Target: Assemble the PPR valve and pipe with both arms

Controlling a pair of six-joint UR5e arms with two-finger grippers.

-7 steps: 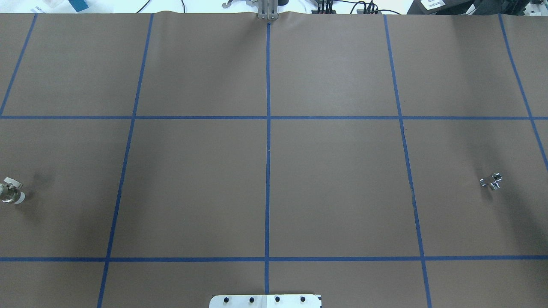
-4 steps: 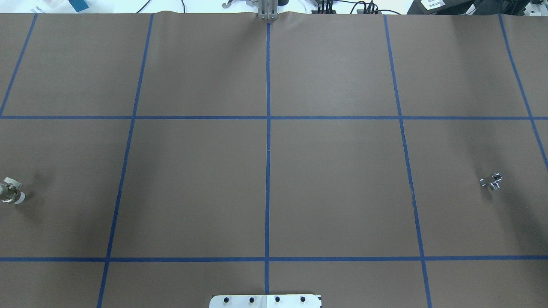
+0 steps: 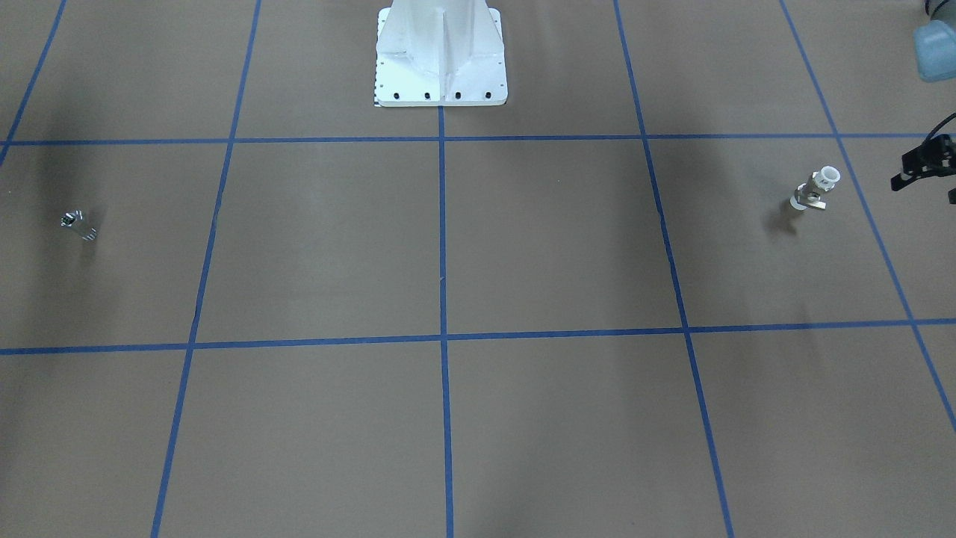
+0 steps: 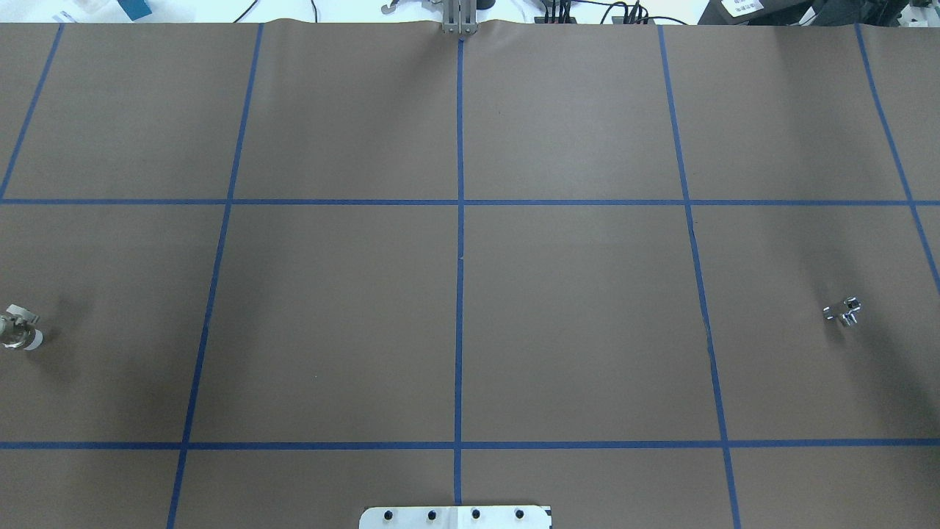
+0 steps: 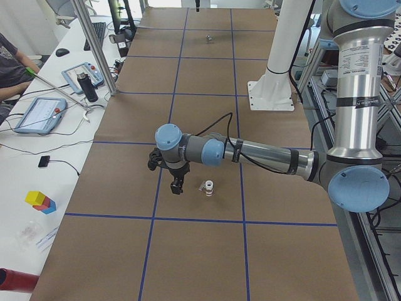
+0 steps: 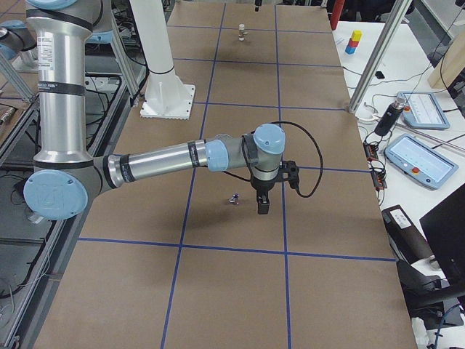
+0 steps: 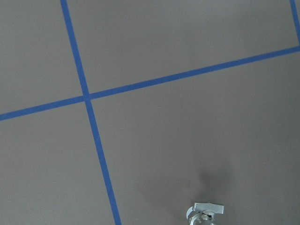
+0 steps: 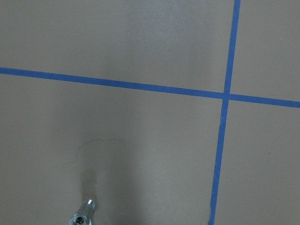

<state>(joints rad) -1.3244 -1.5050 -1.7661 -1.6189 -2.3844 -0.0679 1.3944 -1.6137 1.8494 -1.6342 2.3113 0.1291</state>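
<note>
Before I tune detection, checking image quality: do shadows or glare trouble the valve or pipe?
Front-facing view: PPR valve casts a soft shadow, pipe sits in a dim patch. Overhead view: pipe glints brightly. Left wrist view: valve cropped at bottom edge.

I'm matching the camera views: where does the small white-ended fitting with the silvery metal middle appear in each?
Front-facing: white-ended metal valve, right side, upper half.
Overhead: valve at left edge.
Exterior left: valve near centre.
Exterior right: valve at top.
Left wrist: valve at bottom edge.
Right wrist: not in it.
Shared landmark: white robot base plate, in all exterior views.
</note>
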